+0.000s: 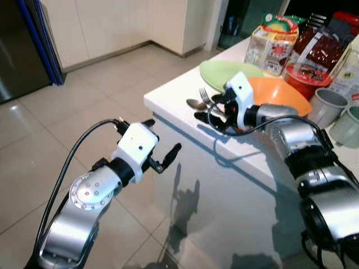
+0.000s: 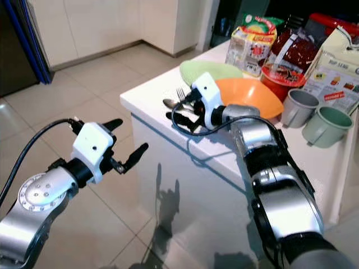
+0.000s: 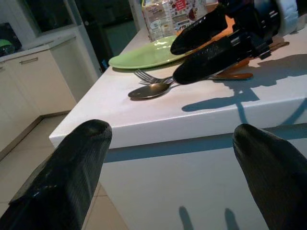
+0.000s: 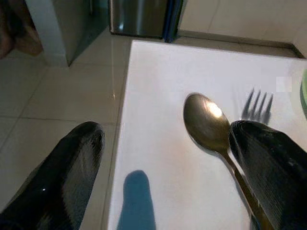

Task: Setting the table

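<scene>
Nearest me, the left gripper [image 1: 162, 150] hangs out over the tiled floor [image 1: 84, 95], short of the counter [image 1: 168, 101] edge, fingers spread apart w/ nothing between them. It points toward the counter's corner but isn't touching anything.

Further in, the right gripper [image 1: 216, 116] is down low over the counter top, fingers apart, straddling the cutlery area. In the wrist view one finger [image 4: 271, 158] sits right over the handle of the spoon [image 4: 207, 122], the other finger off past the counter edge; nothing is gripped yet as far as I can tell. The fork [image 4: 257, 106] lies just beside the spoon, tines pointing the same way, both close to the corner.

Behind them: green plate [image 1: 227, 72], orange bowl [image 1: 280, 92] partly hidden by the wrist, then a red bowl [image 1: 305, 78], two mugs [image 2: 314, 117], and food packs [image 1: 275, 45] at the back.

Risks, imo: spoon & fork lie so close that closing could pinch both or flick the fork aside. The spoon is flat on a smooth top, so the fingers may skate over it & push it toward the nearby edge & onto the floor. Wrist is also tight against the orange bowl; a lift or swing could nudge it.
</scene>
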### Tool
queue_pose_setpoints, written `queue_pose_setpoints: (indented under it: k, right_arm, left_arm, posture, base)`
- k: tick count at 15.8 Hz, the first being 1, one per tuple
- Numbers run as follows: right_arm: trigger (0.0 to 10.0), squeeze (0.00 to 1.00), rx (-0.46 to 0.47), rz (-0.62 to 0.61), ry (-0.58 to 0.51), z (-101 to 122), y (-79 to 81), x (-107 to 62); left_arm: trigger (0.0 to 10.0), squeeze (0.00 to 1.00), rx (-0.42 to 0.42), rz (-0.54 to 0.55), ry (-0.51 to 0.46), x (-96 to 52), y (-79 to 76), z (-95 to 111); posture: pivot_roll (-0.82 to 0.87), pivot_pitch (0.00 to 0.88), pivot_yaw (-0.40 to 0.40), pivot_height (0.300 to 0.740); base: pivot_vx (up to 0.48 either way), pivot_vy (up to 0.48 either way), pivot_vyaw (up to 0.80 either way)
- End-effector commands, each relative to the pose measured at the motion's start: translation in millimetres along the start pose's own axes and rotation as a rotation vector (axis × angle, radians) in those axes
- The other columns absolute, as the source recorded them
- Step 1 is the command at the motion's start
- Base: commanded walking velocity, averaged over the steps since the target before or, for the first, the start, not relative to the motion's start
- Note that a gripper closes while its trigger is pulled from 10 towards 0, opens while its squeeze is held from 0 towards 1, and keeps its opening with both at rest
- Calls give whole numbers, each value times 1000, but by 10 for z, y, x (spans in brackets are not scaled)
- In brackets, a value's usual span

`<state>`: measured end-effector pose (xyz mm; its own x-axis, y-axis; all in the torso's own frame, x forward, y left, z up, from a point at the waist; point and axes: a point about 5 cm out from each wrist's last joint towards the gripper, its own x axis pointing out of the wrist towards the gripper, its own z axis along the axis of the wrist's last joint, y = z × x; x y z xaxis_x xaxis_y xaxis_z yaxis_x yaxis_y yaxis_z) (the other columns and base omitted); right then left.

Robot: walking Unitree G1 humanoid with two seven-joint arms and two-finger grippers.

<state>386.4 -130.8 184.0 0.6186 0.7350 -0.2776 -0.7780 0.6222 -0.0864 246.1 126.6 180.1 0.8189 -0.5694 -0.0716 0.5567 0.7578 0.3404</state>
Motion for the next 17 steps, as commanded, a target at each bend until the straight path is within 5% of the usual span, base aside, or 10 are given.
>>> queue_pose_setpoints:
  k: [1, 3, 4, 5, 6, 7, 8, 16, 17]
  right_arm:
    - [10000, 0, -19, -1, 10, 8, -29, -4]
    - [8706, 0, -6, -49, 37, -50, -69, 12]
    - [6863, 0, -1, -61, 56, -87, -76, 22]
    - [2549, 0, 2, -66, 65, -102, -76, 31]
    - [2118, 0, 10, -71, 64, -98, -76, 47]
    - [4902, 0, 13, -79, 63, -90, -76, 62]
    - [10000, 0, 13, -83, 62, -87, -76, 67]
    - [10000, 0, 21, -170, 109, -119, -104, 105]
    - [9333, 0, 27, -180, 122, -137, -113, 97]
  left_arm:
    - [10000, 0, 13, -18, -24, -3, -8, 77]
    - [10000, 0, 10, -22, -22, -12, -15, 78]
    - [10000, 0, 9, -25, -21, -17, -23, 76]
    - [10000, 0, 8, -26, -21, -18, -29, 77]
    - [10000, 0, 8, -26, -22, -18, -35, 82]
    - [10000, 0, 8, -25, -23, -19, -38, 84]
    - [10000, 0, 8, -25, -23, -19, -38, 84]
    - [10000, 0, 4, -36, -13, -63, -76, 89]
    - [10000, 0, 2, -38, -11, -79, -79, 91]
  posture:
    - [22, 0, -89, 740]
    - [22, 0, -90, 740]
    - [22, 0, -91, 740]
    - [22, 0, -91, 740]
    - [25, 0, -95, 740]
    - [25, 0, -95, 740]
    - [25, 0, -95, 740]
    - [54, 0, -109, 740]
    - [56, 0, -111, 740]
  base:
    - [0, 0, 0]
    - [0, 0, 0]
    - [0, 0, 0]
    - [0, 0, 0]
    - [0, 0, 0]
    - [0, 0, 0]
    - [0, 0, 0]
    - [0, 0, 0]
    - [0, 0, 0]
